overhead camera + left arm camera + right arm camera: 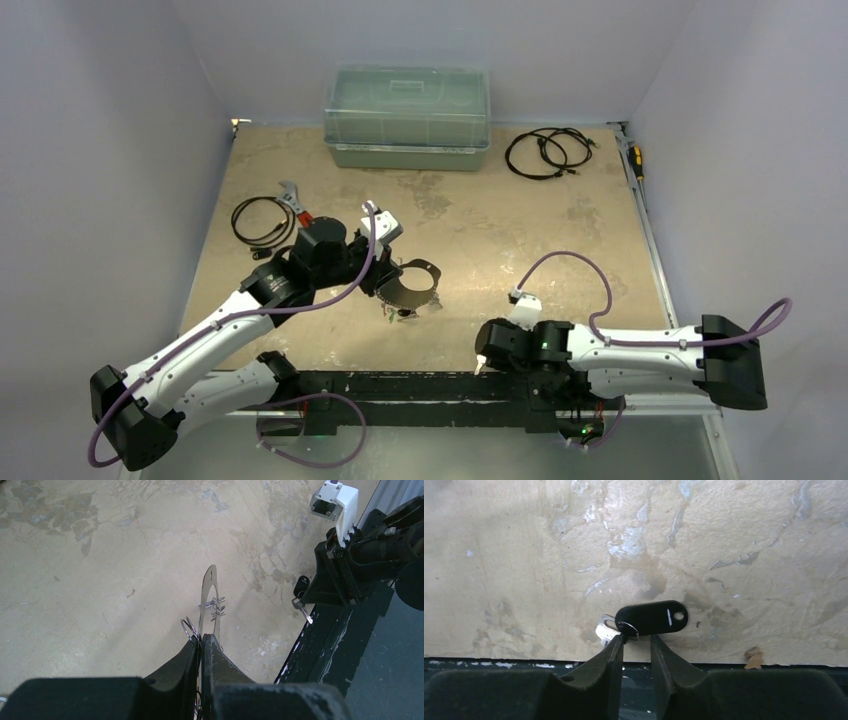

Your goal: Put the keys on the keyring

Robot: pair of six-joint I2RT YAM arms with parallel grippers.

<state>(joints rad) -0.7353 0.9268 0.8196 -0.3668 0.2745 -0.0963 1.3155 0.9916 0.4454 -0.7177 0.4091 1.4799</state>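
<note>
Left tool (202,639) pressed together, pinching the keyring (209,590) edge-on, small keys (216,609) hung on it; arm stretched to mid surface (500,230). Right tool (636,639) part spread, tips straddling black-tag key (651,617) lying at near edge; arm folded low.

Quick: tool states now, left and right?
Left tool: closed, holding the keyring.
Right tool: open, jaws apart at the black-tagged key, not gripping it yet.
</note>
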